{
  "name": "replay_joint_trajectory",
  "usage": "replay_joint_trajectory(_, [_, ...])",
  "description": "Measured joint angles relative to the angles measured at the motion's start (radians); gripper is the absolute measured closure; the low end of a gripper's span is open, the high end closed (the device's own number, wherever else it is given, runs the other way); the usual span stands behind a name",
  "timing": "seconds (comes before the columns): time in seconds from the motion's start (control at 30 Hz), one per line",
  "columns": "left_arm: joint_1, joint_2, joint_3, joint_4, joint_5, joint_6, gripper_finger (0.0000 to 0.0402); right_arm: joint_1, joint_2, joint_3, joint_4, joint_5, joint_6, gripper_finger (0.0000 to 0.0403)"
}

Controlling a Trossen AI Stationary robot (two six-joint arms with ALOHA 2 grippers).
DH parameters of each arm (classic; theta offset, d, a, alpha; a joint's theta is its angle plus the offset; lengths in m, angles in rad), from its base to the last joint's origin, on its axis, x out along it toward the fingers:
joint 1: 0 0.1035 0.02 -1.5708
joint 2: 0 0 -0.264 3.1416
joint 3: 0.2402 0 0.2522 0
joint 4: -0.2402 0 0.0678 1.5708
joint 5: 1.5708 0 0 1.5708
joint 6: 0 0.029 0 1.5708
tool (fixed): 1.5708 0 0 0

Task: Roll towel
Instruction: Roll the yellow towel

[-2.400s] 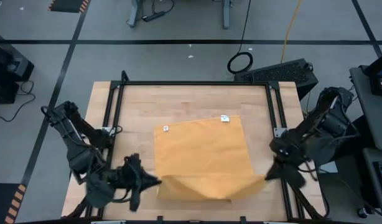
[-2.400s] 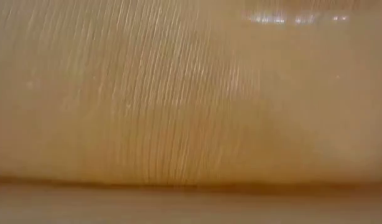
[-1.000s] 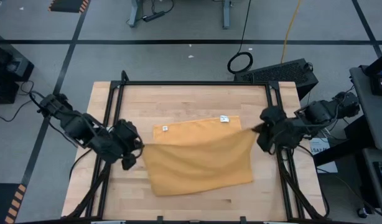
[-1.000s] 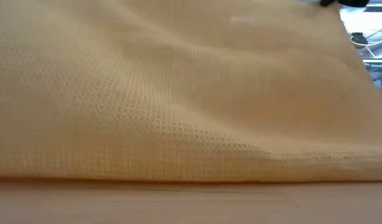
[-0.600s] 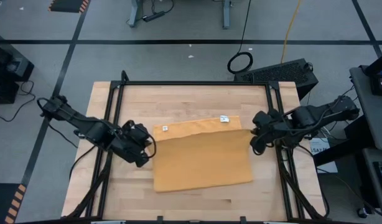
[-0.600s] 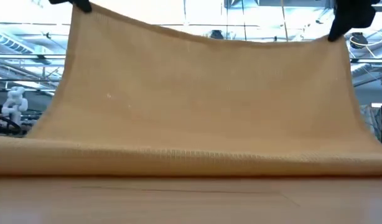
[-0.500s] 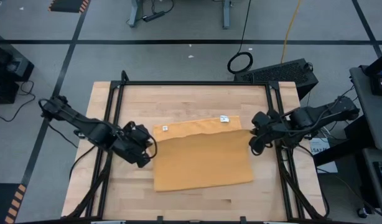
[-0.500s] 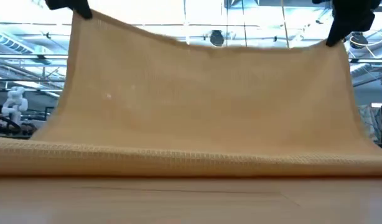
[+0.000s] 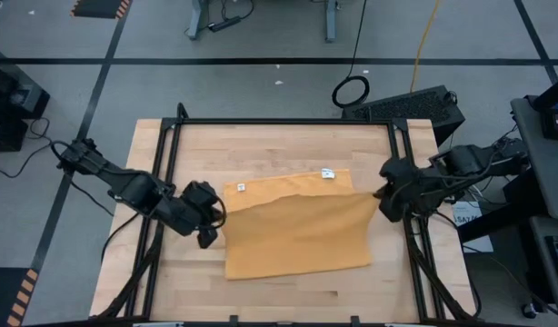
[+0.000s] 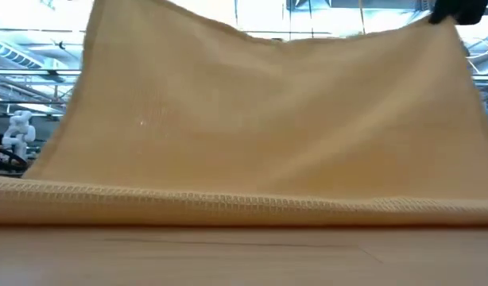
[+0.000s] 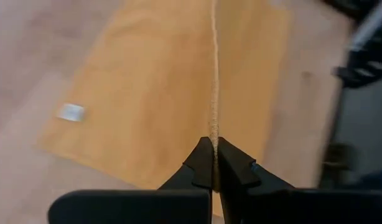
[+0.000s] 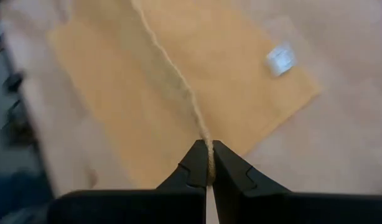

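Mustard towel (image 9: 297, 232) hangs from both clamped pincers, left pincer (image 9: 209, 229) and right pincer (image 9: 381, 194); carry its pinched edge evenly forward, keeping it above the surface (image 9: 279, 150).

A coiled cable (image 9: 351, 91) lies on the floor beyond the wooden table (image 9: 279, 145).

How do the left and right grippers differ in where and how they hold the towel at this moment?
The left gripper pinches the towel at its left corner, with its arm stretched in from the table's far left. The right gripper pinches the right corner, slightly farther back on the table, with its arm coming from the right edge. Both are shut on the same raised edge, which sags a little between them, while the towel's near part lies on the table.
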Motion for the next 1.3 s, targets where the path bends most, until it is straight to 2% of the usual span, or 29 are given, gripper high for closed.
replay_joint_trajectory(0.1, [0.017, 0.020, -0.002, -0.067, -0.035, 0.001, 0.0393, 0.000, 0.001, -0.018, 0.001, 0.090, -0.021, 0.0403])
replay_joint_trajectory(0.37, [0.056, 0.074, -0.068, -0.083, -0.054, 0.017, 0.0393, -0.030, 0.031, -0.156, 0.020, 0.142, 0.006, 0.0403])
replay_joint_trajectory(0.6, [0.093, 0.145, -0.104, -0.084, -0.075, 0.020, 0.0393, -0.060, 0.033, -0.300, 0.144, 0.227, 0.013, 0.0403])
replay_joint_trajectory(0.8, [0.126, 0.215, -0.117, -0.083, -0.094, 0.029, 0.0393, -0.083, 0.033, -0.407, 0.231, 0.341, 0.001, 0.0403])
replay_joint_trajectory(1.3, [0.197, 0.357, -0.117, -0.075, -0.172, 0.047, 0.0393, -0.144, 0.033, -0.576, 0.397, 0.359, -0.011, 0.0403])
